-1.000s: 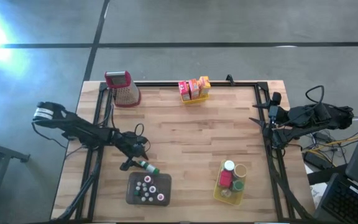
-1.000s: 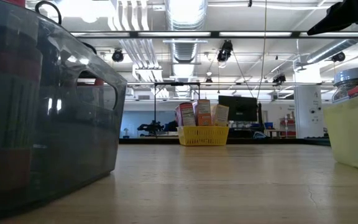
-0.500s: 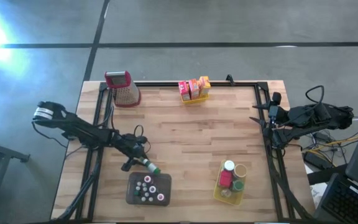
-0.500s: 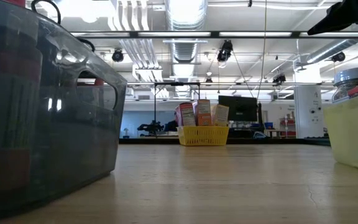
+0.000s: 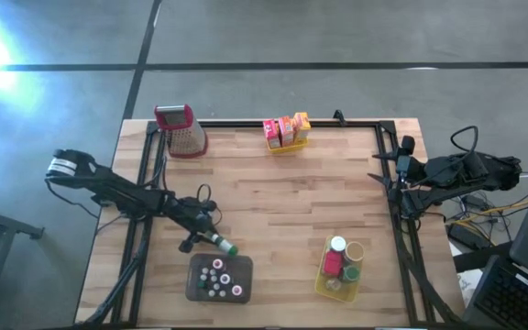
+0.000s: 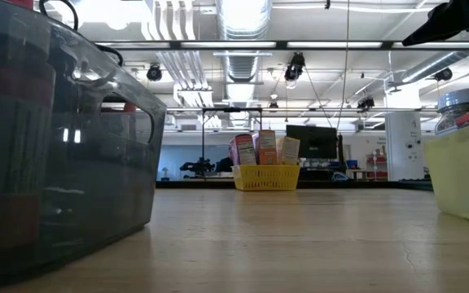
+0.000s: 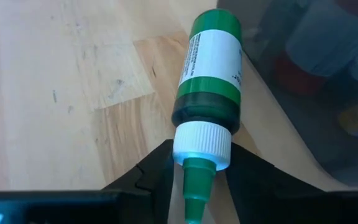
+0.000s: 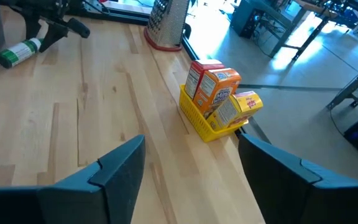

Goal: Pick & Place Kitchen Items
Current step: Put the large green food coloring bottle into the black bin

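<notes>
My left gripper (image 5: 202,240) is near the table's near-left part, just beyond the grey tray (image 5: 193,282), and is shut on a small green bottle (image 5: 222,246) with a white label and white cap. In the left wrist view the bottle (image 7: 209,68) sticks out past the fingers, beside the tray's wall (image 7: 328,93). Several tiny bottles with coloured caps (image 5: 218,277) stand in the tray. My right gripper (image 8: 191,168) is open, parked over the table's right edge (image 5: 401,170). My left gripper pinches the green bottle at its white cap (image 7: 202,146), one finger (image 7: 151,177) on each side. The green nozzle points back between the fingers. The bottle lies along the fingers and juts forward, base toward the tray. Whether its base touches the table I cannot tell.
A yellow basket (image 5: 285,145) with orange, yellow and red boxes sits at the far edge. Another yellow basket (image 5: 324,284) holding jars is near the near-right. A metal grater with a red handle (image 5: 183,130) stands at the far left. Bare wood lies in the middle.
My left gripper has closed on the green bottle and has barely moved.
</notes>
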`<action>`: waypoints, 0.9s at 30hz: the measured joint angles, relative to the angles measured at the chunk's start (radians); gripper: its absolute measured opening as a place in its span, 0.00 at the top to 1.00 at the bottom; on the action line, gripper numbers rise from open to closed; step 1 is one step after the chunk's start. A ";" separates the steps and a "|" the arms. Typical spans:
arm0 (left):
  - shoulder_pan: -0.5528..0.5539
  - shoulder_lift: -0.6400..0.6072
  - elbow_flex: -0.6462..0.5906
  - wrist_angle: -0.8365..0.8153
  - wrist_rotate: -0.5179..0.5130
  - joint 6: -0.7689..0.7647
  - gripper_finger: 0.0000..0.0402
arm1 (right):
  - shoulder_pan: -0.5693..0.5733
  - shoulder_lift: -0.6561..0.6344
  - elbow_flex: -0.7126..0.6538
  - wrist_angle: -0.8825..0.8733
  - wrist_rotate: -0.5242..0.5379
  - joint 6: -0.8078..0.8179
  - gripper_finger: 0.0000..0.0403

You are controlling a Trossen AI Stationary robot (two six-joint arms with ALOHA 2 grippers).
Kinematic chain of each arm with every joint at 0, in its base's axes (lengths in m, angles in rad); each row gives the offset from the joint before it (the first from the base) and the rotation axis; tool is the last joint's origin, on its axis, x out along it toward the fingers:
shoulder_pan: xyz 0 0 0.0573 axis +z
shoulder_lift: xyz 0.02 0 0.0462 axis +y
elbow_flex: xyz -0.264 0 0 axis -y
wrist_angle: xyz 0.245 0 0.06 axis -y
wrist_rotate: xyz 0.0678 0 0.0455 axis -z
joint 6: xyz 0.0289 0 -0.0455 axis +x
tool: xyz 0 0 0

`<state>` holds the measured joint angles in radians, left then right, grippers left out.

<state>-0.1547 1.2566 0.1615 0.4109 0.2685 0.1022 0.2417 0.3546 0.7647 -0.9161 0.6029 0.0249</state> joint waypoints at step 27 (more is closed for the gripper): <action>-0.005 -0.036 0.064 -0.157 -0.062 0.109 0.67 | 0.000 0.000 0.000 0.000 0.000 0.000 0.13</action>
<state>-0.1593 1.2202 0.2259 0.2540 0.2064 0.2114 0.2413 0.3546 0.7647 -0.9161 0.6029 0.0247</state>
